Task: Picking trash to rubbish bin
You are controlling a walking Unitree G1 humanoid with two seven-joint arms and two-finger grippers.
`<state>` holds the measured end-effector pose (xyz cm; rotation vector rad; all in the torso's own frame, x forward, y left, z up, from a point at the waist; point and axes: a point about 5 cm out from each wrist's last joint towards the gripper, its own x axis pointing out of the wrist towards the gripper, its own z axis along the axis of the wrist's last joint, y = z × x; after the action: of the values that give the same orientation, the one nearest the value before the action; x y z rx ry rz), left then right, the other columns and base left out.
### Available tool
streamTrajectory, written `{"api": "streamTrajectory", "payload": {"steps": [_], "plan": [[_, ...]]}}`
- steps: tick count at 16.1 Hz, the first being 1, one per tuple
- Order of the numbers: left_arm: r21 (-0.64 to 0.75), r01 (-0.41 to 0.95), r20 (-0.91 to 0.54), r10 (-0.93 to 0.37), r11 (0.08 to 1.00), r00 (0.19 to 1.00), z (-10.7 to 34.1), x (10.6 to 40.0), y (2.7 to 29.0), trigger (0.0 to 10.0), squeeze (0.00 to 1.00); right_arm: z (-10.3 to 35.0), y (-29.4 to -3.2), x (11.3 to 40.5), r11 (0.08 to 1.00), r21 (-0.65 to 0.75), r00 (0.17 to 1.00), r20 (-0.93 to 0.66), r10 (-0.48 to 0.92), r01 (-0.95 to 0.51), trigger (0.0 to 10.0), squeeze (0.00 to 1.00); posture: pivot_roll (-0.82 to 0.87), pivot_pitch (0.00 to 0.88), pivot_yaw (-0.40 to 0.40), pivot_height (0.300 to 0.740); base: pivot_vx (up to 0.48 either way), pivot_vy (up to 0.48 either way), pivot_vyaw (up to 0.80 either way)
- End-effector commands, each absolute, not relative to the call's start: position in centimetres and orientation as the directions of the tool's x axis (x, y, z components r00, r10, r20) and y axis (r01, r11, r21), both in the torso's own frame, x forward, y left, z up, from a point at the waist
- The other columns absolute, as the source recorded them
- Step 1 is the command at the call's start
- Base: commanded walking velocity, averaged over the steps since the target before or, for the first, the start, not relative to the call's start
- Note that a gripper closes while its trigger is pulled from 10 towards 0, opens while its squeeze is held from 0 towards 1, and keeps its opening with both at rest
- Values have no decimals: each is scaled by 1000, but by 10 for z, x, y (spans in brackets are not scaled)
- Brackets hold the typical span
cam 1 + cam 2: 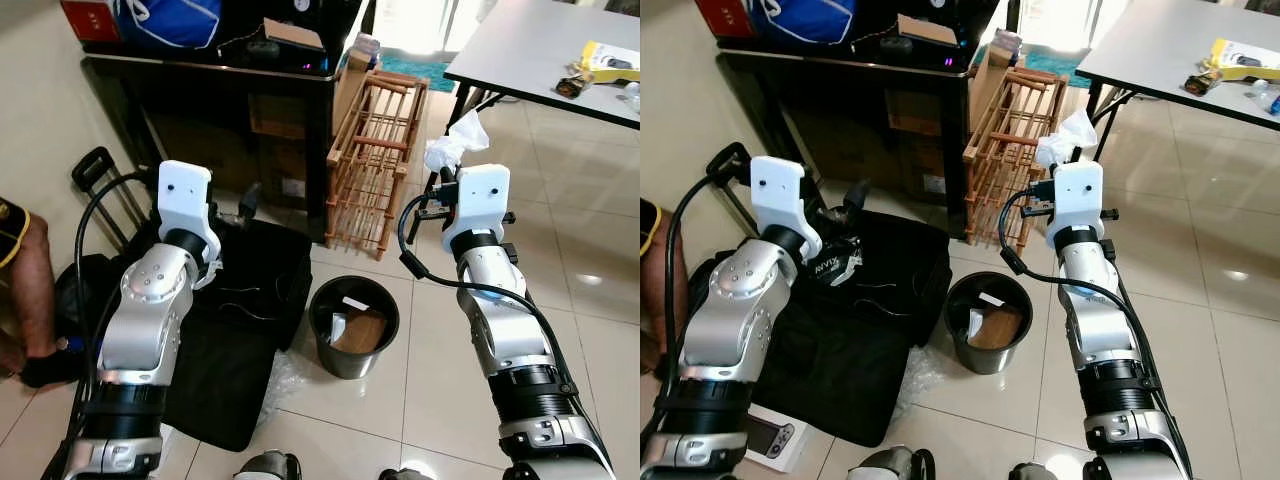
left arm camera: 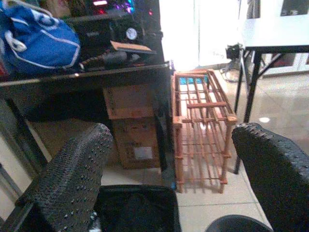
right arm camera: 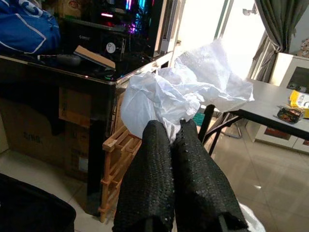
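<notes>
My right gripper (image 3: 175,129) is shut on a crumpled white tissue (image 3: 181,94), held in the air beside the wooden rack; the same tissue (image 1: 455,140) sticks up above the right wrist. A round dark rubbish bin (image 1: 353,325) stands on the tiled floor below and to the left of that arm, with white paper and brown cardboard inside. My left gripper (image 2: 169,159) is open with nothing between its fingers, raised over a black bag (image 1: 245,320) on the floor.
A wooden slatted rack (image 1: 378,160) leans by a dark desk (image 1: 230,85) with cardboard boxes under it. A grey table (image 1: 540,50) stands at the right. A person's leg (image 1: 25,290) is at the left edge. A suitcase handle (image 1: 95,170) rises beside the black bag.
</notes>
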<state>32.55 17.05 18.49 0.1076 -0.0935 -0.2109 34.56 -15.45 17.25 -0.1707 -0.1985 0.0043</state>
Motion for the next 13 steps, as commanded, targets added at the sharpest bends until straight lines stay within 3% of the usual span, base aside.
{"api": "streamTrajectory", "payload": {"steps": [1,13], "plan": [[123,227,103,-240,966,965,189,324,166,10000,0,173,-158,347,986,-165,981,192,8,24,10000,0,93,110,37,740,0,0,0],[118,235,88,-245,965,965,186,325,165,10000,0,174,-155,348,983,-185,980,195,23,14,10000,0,93,106,36,740,0,-462,0]]}}
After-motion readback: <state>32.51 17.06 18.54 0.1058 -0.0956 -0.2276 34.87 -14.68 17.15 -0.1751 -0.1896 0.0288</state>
